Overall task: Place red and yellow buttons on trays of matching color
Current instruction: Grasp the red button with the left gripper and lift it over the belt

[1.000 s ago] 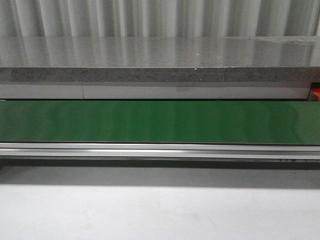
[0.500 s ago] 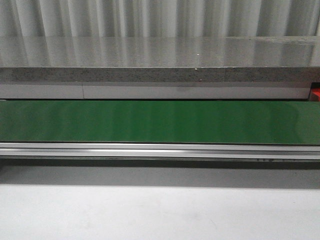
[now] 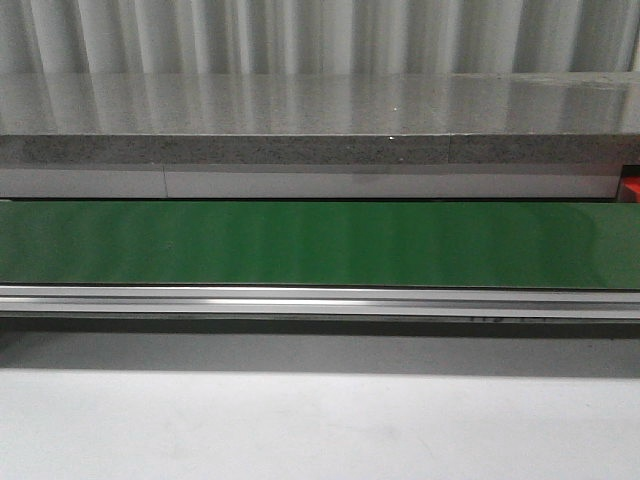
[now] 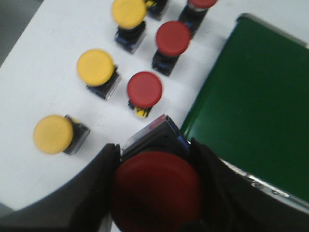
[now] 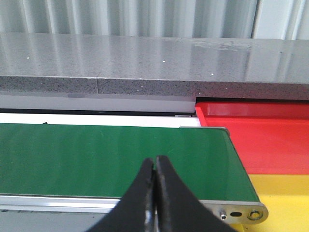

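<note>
Currently left gripper (image 4: 157, 193) clamped on a red button (image 4: 155, 186), cap toward camera, grey body (image 4: 153, 137) sticking out between the dark fingers (image 4: 96, 188). Held above white table (image 4: 43, 63), just beside the end of the green conveyor belt (image 4: 251, 101). On the table beyond: three yellow buttons (image 4: 95, 67) in a row, a second row of red buttons (image 4: 145, 89) next to them, closer to the belt; one more red cap (image 4: 202, 3) cut off at frame edge. All a bit blurred.

Right gripper (image 5: 155, 193) closed, fingertips pressed together, nothing between them, hanging over the belt's near edge. Past belt end: red tray (image 5: 260, 137), then yellow tray (image 5: 285, 198) nearer, side by side, touching. Grey stone ledge (image 5: 145, 67) behind.

Front view: only belt (image 3: 320, 245), aluminium rail (image 3: 320, 300), ledge, sliver of red tray (image 3: 632, 188) at right edge. No arms visible there.
</note>
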`<action>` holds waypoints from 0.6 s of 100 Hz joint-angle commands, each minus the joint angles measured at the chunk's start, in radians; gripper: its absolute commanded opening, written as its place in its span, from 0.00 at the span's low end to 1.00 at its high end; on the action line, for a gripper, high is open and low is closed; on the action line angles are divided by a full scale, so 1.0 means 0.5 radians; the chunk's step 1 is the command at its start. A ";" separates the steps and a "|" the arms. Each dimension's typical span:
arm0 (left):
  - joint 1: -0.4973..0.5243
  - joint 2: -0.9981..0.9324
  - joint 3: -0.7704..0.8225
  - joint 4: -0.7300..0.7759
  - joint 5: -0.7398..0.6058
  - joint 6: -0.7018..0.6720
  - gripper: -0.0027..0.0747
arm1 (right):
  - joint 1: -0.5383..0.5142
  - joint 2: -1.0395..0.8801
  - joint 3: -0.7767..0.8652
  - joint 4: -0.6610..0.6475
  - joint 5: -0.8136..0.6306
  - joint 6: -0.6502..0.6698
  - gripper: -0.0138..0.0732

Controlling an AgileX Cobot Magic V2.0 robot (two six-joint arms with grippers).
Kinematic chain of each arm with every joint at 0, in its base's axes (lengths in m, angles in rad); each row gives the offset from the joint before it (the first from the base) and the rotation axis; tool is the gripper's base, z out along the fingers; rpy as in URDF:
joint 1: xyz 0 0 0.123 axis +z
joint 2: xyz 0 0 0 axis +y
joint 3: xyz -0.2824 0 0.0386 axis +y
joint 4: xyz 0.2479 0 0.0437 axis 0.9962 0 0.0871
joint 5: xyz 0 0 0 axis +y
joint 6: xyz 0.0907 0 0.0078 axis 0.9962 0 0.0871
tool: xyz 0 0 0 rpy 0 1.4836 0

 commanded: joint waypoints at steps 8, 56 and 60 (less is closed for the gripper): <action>-0.210 0.120 -0.315 0.004 0.080 0.111 0.01 | -0.012 -0.022 -0.041 -0.011 -0.171 -0.004 0.08; -0.475 0.760 -0.551 0.050 0.105 0.123 0.01 | -0.012 -0.022 -0.041 -0.011 -0.171 -0.004 0.08; -0.475 0.794 -0.551 0.050 0.092 0.123 0.01 | -0.012 -0.022 -0.041 -0.011 -0.171 -0.004 0.08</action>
